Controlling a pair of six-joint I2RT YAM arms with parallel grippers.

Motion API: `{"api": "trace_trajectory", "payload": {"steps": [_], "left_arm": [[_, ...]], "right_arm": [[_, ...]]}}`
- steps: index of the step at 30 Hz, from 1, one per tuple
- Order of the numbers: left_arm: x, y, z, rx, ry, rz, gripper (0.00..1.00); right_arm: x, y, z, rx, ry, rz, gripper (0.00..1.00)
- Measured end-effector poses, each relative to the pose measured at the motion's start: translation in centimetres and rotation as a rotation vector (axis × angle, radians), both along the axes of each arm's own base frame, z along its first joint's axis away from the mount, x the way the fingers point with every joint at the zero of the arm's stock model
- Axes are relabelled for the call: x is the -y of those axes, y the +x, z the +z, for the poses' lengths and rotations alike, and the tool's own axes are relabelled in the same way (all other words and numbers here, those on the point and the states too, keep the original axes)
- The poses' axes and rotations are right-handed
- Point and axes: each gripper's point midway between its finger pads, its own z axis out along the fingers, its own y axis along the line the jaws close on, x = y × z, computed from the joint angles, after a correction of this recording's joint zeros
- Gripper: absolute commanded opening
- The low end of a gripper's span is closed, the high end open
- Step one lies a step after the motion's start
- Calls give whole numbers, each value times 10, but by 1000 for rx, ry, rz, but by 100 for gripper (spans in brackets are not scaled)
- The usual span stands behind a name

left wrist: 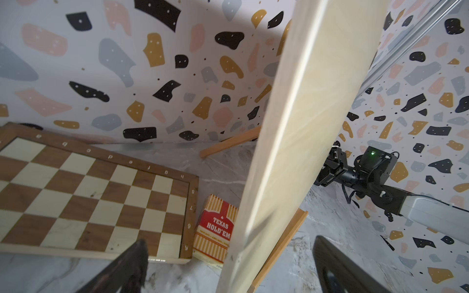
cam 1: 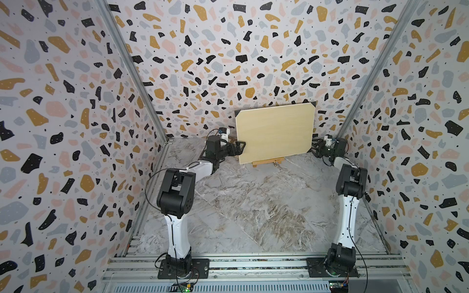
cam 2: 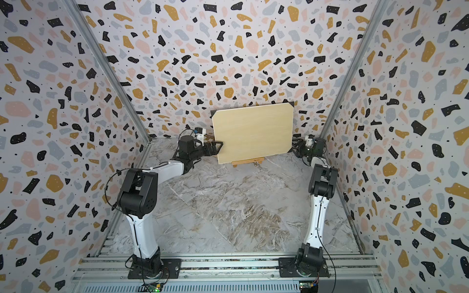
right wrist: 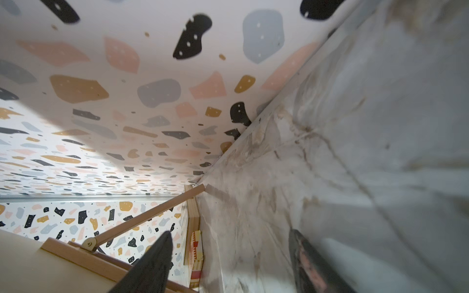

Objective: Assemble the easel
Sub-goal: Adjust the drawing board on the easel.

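The easel (cam 1: 267, 162) stands behind and beneath the pale board (cam 1: 275, 133), which rests on its ledge bar (left wrist: 286, 241). In both top views only that ledge shows, below the board's lower edge.

The left gripper (cam 1: 241, 148) is at the board's edge on the left arm's side. Its jaws are spread wide, with the edge passing between the fingers (left wrist: 132, 263). No contact is visible, and it holds nothing.

The right gripper (cam 1: 314, 151) is at the board's lower corner on the opposite side, jaws apart and empty.

The easel is honey-brown wood made of thin slats. Its rear leg (right wrist: 142, 218) is hinged on a brass-coloured fitting and angles away behind the board.

Behind the board lie two items:
- A chessboard (left wrist: 96, 192), with letters a to h and digits along its border.
- A red striped card box (left wrist: 215, 230), printed "TEXAS HOLD'EM".
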Motion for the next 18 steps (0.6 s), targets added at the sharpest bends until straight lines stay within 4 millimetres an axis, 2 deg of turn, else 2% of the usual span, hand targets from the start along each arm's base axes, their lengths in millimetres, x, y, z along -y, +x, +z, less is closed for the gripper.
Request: {"api": "trace_trajectory", "payload": {"steps": [5, 10, 12, 18], "left_arm": [[-18, -2, -15, -38, 1, 26, 99], [-33, -7, -10, -38, -6, 47, 99], [-38, -11, -5, -33, -5, 62, 99], [-49, -26, 14, -47, 3, 117, 97]], "right_arm": [[-24, -21, 2, -13, -40, 30, 72], [-32, -39, 13, -11, -78, 19, 72], [-26, -40, 18, -3, -92, -2, 72], [14, -36, 30, 22, -160, -105, 73]]}}
